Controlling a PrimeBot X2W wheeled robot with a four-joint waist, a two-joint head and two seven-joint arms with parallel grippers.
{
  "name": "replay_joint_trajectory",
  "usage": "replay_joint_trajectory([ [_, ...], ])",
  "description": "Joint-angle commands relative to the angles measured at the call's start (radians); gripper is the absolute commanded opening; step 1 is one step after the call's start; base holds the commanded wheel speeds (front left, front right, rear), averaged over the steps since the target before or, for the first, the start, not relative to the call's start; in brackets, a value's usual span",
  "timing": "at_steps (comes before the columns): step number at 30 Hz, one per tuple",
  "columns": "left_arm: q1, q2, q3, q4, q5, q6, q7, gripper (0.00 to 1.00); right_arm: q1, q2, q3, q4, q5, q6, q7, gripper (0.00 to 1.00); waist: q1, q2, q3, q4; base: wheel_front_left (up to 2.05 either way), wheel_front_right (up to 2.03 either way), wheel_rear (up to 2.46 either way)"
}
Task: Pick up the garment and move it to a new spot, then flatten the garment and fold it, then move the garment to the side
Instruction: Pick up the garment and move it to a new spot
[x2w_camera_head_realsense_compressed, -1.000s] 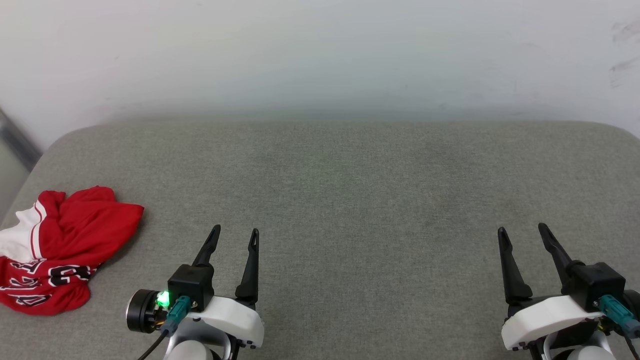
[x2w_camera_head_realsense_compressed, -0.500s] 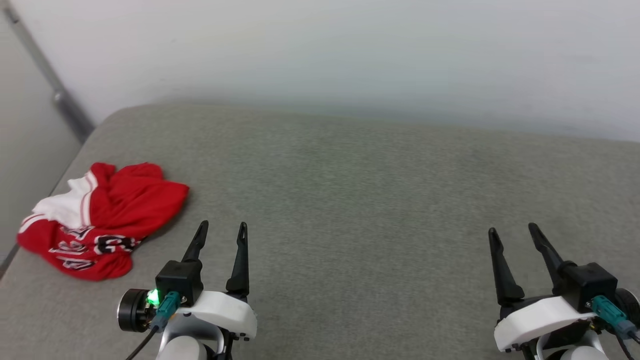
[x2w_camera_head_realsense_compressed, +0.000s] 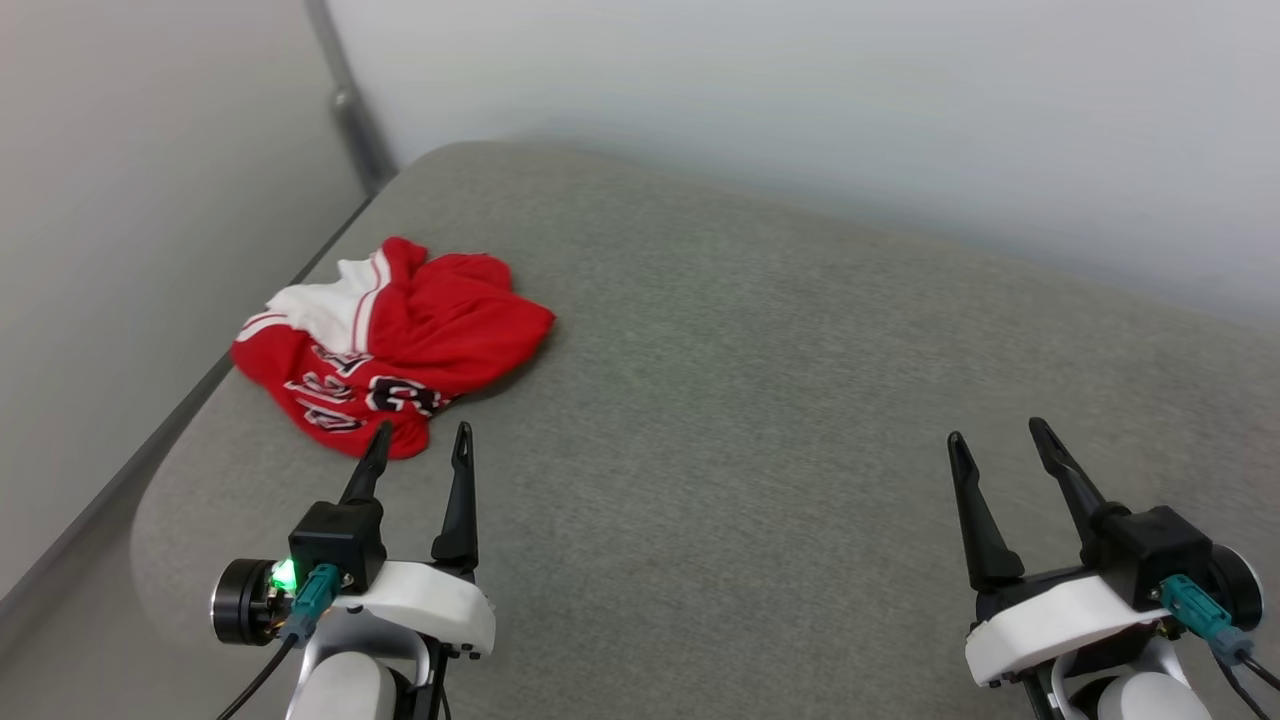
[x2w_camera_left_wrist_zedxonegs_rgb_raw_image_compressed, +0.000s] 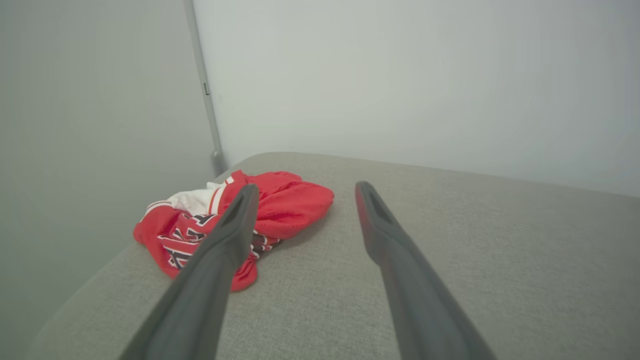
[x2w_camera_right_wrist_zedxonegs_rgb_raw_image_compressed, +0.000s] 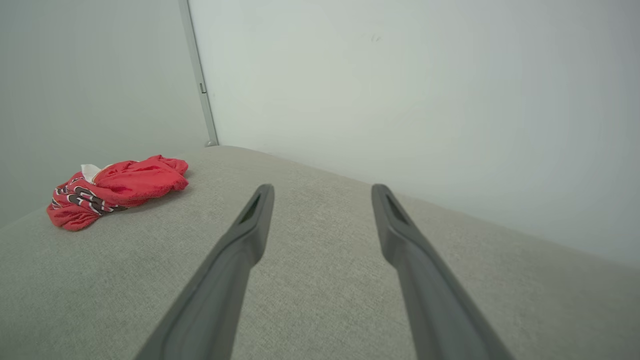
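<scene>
Garment (x2w_camera_head_realsense_compressed: 430, 325) lies on a broad grey upholstered surface (x2w_camera_head_realsense_compressed: 760, 400), the largest thing here, which runs back to a pale wall (x2w_camera_head_realsense_compressed: 800, 100) and has a second pale wall (x2w_camera_head_realsense_compressed: 120, 200) on the robot's left. The garment is a crumpled heap near the surface's far left corner, close to the left edge. It is mostly red, with a white sleeve with striped trim bunched at its far left side and black, white-outlined lettering on the near folds. The left wrist view (x2w_camera_left_wrist_zedxonegs_rgb_raw_image_compressed: 295, 207) and the right wrist view (x2w_camera_right_wrist_zedxonegs_rgb_raw_image_compressed: 135, 182) show it as the same loose mound lying on the fabric. The left gripper (x2w_camera_head_realsense_compressed: 423, 430) sits just on the near side of the heap, its two dark fingers spread wide with nothing between them. In the head view its left fingertip overlaps the garment's near hem, and from its own camera (x2w_camera_left_wrist_zedxonegs_rgb_raw_image_compressed: 306, 186) that finger crosses in front of the red cloth; contact cannot be made out. The right gripper (x2w_camera_head_realsense_compressed: 996, 430) is well apart on the right, equally wide open and empty (x2w_camera_right_wrist_zedxonegs_rgb_raw_image_compressed: 323, 187), above bare fabric. A thin metal strip (x2w_camera_head_realsense_compressed: 350, 100) runs up the corner between the walls.
</scene>
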Motion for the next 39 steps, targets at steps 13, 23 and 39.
replay_joint_trajectory([
  [13, -0.018, 0.001, 0.014, -0.006, -0.003, -0.003, -0.003, 1.00, -0.020, 0.001, 0.011, -0.028, -0.009, -0.001, 0.003, 1.00, 0.0000, 0.0000, 0.023, 0.092, 0.00, 0.00, 0.00],
  [23, -0.171, 0.037, 0.041, 0.030, -0.025, -0.035, 0.015, 1.00, -0.055, 0.001, 0.017, -0.056, -0.032, -0.001, 0.031, 1.00, 0.0000, 0.0000, 0.101, 0.044, 0.00, 0.00, 0.00],
  [39, -0.622, 0.329, 0.046, 0.289, -0.268, -0.116, 0.681, 1.00, -0.187, -0.045, 0.043, -0.142, -0.046, -0.001, 0.085, 1.00, 0.0000, 0.0000, 0.403, -0.123, 0.00, 0.00, 0.00],
])
